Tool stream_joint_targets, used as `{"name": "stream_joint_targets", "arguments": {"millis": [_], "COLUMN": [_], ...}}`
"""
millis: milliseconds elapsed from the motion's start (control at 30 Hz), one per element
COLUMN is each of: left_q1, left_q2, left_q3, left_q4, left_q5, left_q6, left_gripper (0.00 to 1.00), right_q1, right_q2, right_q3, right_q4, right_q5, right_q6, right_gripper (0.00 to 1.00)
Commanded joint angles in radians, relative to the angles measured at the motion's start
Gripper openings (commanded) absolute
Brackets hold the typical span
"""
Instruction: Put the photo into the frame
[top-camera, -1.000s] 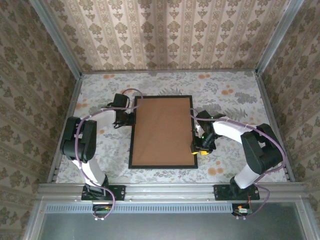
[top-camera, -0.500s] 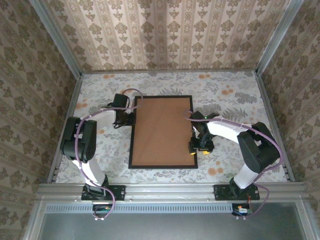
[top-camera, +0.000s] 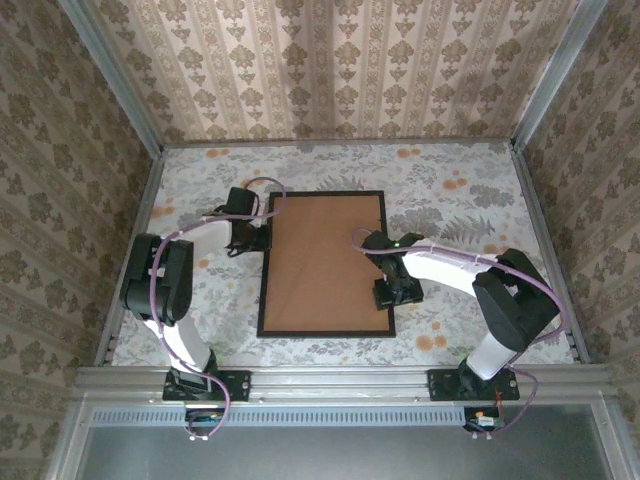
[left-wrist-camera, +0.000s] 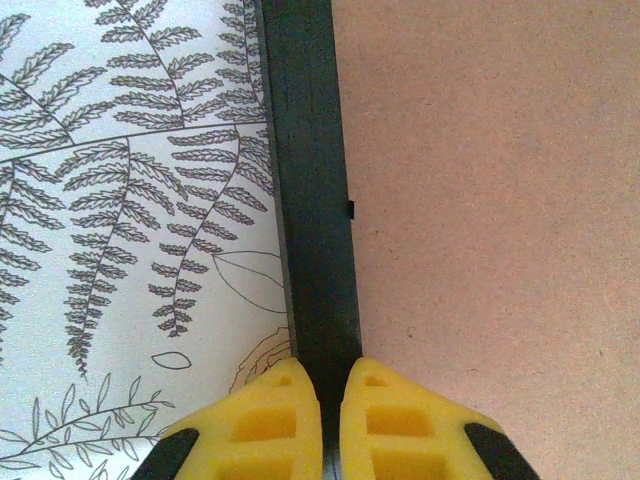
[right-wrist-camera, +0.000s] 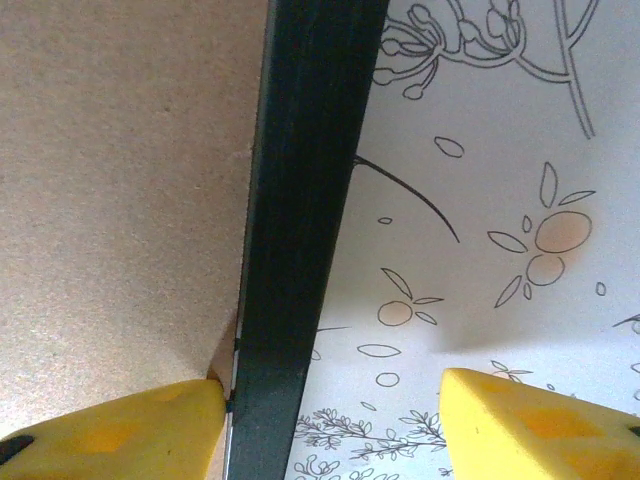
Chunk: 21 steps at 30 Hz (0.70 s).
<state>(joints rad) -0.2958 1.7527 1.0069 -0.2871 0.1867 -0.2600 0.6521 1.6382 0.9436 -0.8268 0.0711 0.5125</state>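
The black frame (top-camera: 264, 290) lies flat on the table with a brown backing board (top-camera: 325, 260) inside it. The photo is hidden. My left gripper (top-camera: 262, 237) is at the frame's left rail near the far corner. In the left wrist view it (left-wrist-camera: 330, 400) is shut, its yellow fingertips (left-wrist-camera: 270, 420) close together right above the rail (left-wrist-camera: 310, 180). My right gripper (top-camera: 397, 290) is at the right rail near the front. It (right-wrist-camera: 332, 392) stands open across that rail (right-wrist-camera: 305, 180), with one finger (right-wrist-camera: 130, 430) on the board (right-wrist-camera: 120, 180) and the other over the cloth.
A floral tablecloth (top-camera: 450, 190) covers the table. Patterned walls and metal posts (top-camera: 540, 80) close it in on three sides. A metal rail (top-camera: 330, 378) with both arm bases runs along the near edge.
My right gripper has opened wider and shifted a little left onto the frame's right rail, its wrist swinging inward. The left arm and the frame have not moved.
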Motion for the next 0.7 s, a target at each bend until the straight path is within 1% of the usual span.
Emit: {"name": "stream_joint_targets", "arguments": {"millis": [0, 67, 200, 267, 333, 400, 500, 567, 667], "left_q1": [-0.013, -0.013, -0.013, -0.013, -0.013, -0.013, -0.012, -0.013, -0.014], "left_q2": [-0.038, -0.039, -0.042, -0.043, -0.045, -0.044, -0.043, -0.042, -0.039], "left_q3": [-0.013, -0.015, -0.017, -0.016, -0.015, -0.016, -0.014, -0.015, -0.012], "left_q4": [0.0, -0.001, -0.003, -0.003, -0.004, -0.004, -0.003, -0.005, -0.006], "left_q5": [0.018, 0.016, 0.014, 0.013, 0.011, 0.011, 0.011, 0.011, 0.014], "left_q6": [0.027, 0.027, 0.027, 0.028, 0.028, 0.03, 0.031, 0.031, 0.031], "left_gripper": [0.08, 0.08, 0.08, 0.08, 0.08, 0.08, 0.08, 0.08, 0.08], "right_q1": [0.033, 0.049, 0.051, 0.043, 0.022, -0.019, -0.101, -0.169, -0.247], "right_q2": [0.061, 0.066, 0.04, 0.003, -0.049, -0.094, -0.143, -0.149, -0.114], "right_q3": [-0.039, -0.035, -0.001, 0.017, 0.031, 0.037, 0.028, 0.019, 0.029], "right_q4": [0.024, 0.029, 0.01, 0.005, 0.007, 0.015, 0.057, 0.106, 0.165], "right_q5": [0.187, 0.21, 0.219, 0.195, 0.13, 0.053, -0.083, -0.184, -0.275], "right_q6": [0.044, 0.047, 0.028, 0.009, -0.015, -0.037, -0.063, -0.069, -0.065], "right_gripper": [0.62, 0.62, 0.63, 0.63, 0.64, 0.65, 0.65, 0.65, 0.64]}}
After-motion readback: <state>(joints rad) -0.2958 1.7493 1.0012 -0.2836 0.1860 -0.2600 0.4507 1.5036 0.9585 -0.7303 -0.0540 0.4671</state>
